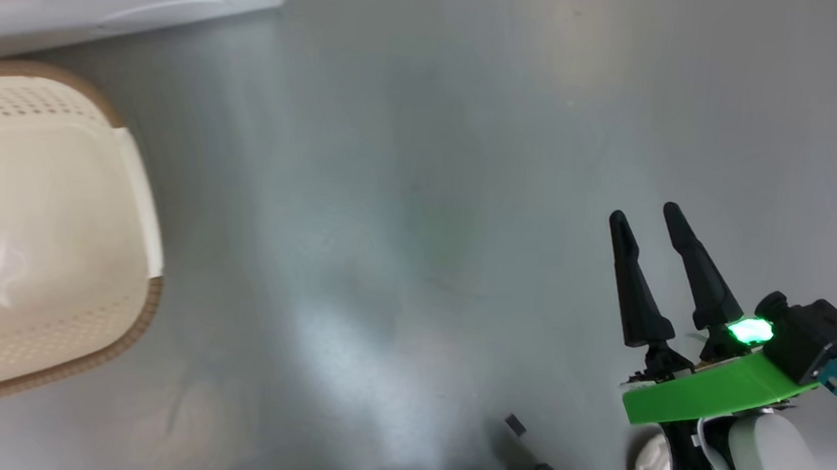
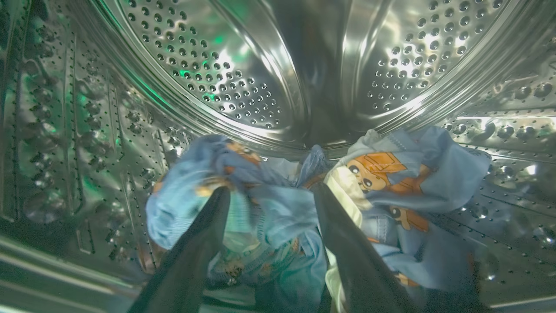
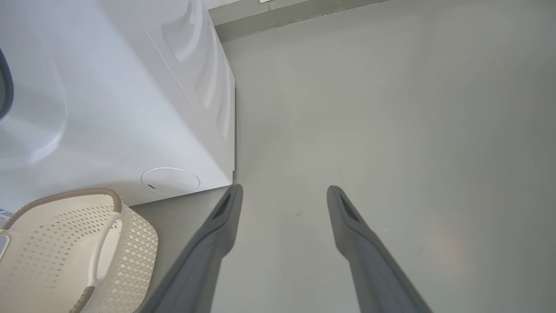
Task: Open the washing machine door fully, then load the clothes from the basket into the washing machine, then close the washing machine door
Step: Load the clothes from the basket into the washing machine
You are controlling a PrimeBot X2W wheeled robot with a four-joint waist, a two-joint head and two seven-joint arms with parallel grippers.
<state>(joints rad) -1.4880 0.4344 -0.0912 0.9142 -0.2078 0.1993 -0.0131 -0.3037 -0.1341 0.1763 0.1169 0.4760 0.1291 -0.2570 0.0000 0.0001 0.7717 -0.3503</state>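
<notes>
Clothes point(image 2: 391, 182): in drum point(image 2: 217, 65), basket point(image 1: 20, 227) bare
Left gripper point(image 2: 271, 189): spread, holding nothing
Right gripper point(image 1: 645, 213): spread, holding nothing
Remaining: close door

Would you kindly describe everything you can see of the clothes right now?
The clothes are a crumpled bundle of light blue fabric printed with orange cartoon figures, with cream-white parts. They lie on the floor of the steel perforated drum. The open fingers of the left gripper stand over them; contact is unclear.

Light blue clothes point(image 2: 438, 174) bear orange cartoon faces, the washing machine's drum point(image 2: 208, 65) is shiny silver dotted with holes, and the cream perforated basket point(image 1: 7, 357) has a brown rim.
</notes>
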